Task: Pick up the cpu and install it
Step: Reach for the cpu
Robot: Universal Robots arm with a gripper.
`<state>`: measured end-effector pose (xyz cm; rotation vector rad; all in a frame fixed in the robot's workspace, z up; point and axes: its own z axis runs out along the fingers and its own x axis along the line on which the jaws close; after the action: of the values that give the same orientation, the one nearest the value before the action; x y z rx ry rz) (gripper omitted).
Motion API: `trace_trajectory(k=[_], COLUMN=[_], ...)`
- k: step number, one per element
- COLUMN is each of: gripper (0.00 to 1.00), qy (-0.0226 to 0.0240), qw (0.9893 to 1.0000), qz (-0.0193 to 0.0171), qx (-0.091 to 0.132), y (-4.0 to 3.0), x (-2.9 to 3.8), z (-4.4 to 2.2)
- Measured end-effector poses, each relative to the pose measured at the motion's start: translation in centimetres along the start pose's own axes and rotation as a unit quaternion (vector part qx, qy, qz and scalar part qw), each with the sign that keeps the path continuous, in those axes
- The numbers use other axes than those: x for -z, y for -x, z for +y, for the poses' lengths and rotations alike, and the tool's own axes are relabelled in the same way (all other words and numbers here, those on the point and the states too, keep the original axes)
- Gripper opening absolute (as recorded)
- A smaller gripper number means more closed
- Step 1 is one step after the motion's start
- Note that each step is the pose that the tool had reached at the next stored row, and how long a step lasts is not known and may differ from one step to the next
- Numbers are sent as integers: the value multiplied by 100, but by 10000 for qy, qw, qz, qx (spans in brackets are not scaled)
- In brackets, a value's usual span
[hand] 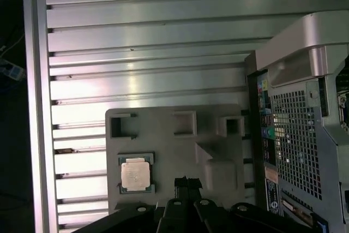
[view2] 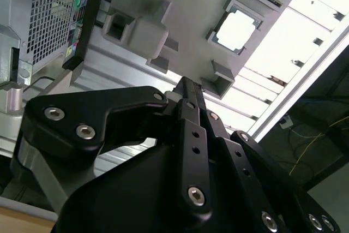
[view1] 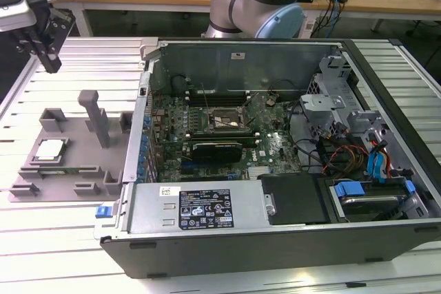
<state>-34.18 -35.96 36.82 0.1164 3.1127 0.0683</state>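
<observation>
Gripper: the gripper (view1: 52, 67) hangs in the air at the exterior view's left, over the far part of the slotted aluminium table (view1: 41, 239)
Claw: fingers drawn together with nothing between them, seen in both wrist views (view2: 184, 83) (hand: 182, 180)
Cpu: the cpu (view1: 52, 149) lies flat, silvery top up, in a square pocket of the grey fixture (view1: 79, 153), well apart from the gripper
Fixture: rests on the table just left of the computer case (view1: 241, 60) in the exterior view
Case: open on its side, motherboard (view1: 275, 146) exposed
Socket: the black-framed socket (view1: 224, 120) sits mid-board, towards the far wall
</observation>
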Motion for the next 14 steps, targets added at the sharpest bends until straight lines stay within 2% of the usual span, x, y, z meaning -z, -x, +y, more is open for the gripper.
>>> trace_trajectory(k=[5,14], gripper=[11,11], qy=[1,1], qw=[10000,10000], qz=[-1,-6], qx=[-1,0], y=[-85,-228], x=[-77,-150], z=[-11,-25])
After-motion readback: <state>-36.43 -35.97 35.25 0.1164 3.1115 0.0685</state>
